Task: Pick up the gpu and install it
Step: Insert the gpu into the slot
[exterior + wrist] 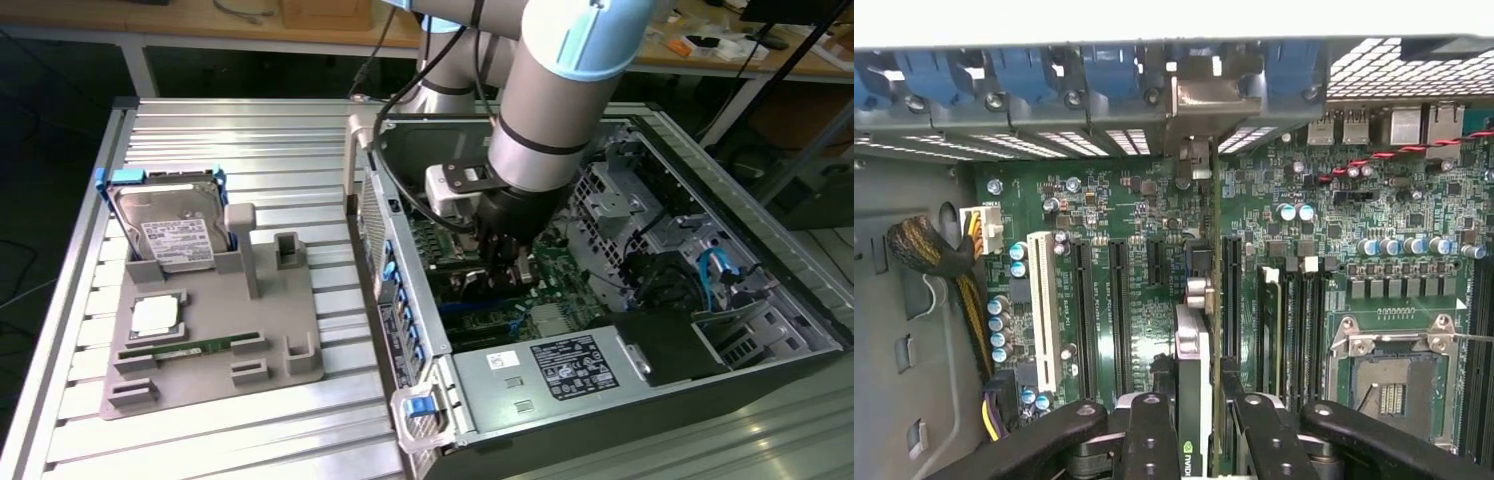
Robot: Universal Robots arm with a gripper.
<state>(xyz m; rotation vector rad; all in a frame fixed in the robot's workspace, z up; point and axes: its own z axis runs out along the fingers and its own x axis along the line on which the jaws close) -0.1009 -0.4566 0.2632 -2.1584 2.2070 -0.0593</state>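
You can see the gpu [1192, 370] edge-on in the wrist view: a thin dark card standing on its edge over the green motherboard [1124, 215], its silver metal bracket [1206, 105] reaching up to the row of blue slot clips [1034, 75] at the case's rear wall. The black fingers [1149, 435] are closed on the gpu from both sides, and the gripper [1194, 440] holds it down among the long black expansion slots [1116, 310]. Whether its lower edge is seated in a slot you cannot tell, since the card hides its own contact line.

In the exterior view the gripper [505, 262] is deep inside the open computer case [601, 300], and the arm's grey body [554, 110] covers most of the card there. The silver-grey power supply [574, 365] with its white-printed black label sits at the near end of the case.

Toward the exterior view's left, on the ribbed metal bench [200, 130], a grey moulded fixture [214, 340] carries a silver hard drive [167, 225] with a white label, a slim green memory stick [200, 347] and a square silver chip [156, 315].
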